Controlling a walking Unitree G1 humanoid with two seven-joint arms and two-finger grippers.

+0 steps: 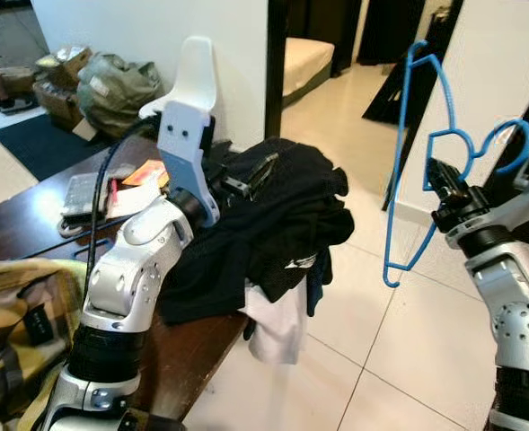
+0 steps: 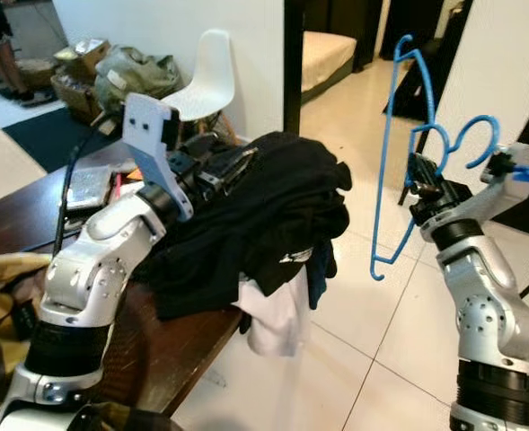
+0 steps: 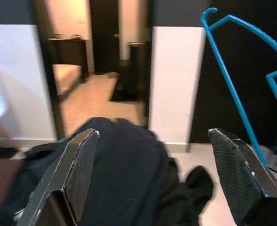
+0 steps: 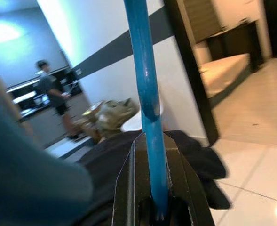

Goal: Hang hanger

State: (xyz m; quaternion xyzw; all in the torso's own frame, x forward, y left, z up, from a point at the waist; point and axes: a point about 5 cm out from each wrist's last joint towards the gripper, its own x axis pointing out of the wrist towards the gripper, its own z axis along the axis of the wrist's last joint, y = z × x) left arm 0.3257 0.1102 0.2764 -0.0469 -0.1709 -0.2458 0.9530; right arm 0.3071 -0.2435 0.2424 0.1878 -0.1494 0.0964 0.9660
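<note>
Hanger (image 1: pixel 408 162): blue, thin-framed, held in the air over the tiled floor (image 1: pixel 381 359) to the robot's right, well apart from the table (image 1: pixel 192 359). It hangs tilted, hook end near the gripper, long frame running up and down beside it.

Right gripper (image 1: pixel 441 182): fingers closed tight on one blue bar of the hanger; the right wrist view shows the bar seated in the groove between them.

Left gripper (image 2: pixel 212 172): fingers spread wide, holding nothing, hovering just above the heap of black clothes (image 1: pixel 273 224) on the table.

Risks, as judged:
- The hold is on a single thin bar, so the hanger could pivot or slip in the fingers when the arm swings, leaving the hook pointed the wrong way for a rail.
- The long frame juts far from the gripper; it could catch the white wall (image 1: pixel 480 90) or the door frame close by.
- No rail or rod can be made out, so the robot must likely walk; jolts add to the slip risk.

Views compared:
- Right wrist view gives the grip itself, and a person (image 4: pixel 51 94) standing far off in a room behind.
- Head views give the hanger's whole outline, a white chair (image 1: pixel 192 76) and a yellow plaid cloth (image 1: pixel 13 305) on the table's near end.
- Left wrist view gives the open fingers (image 3: pixel 234 165) over the clothes.
</note>
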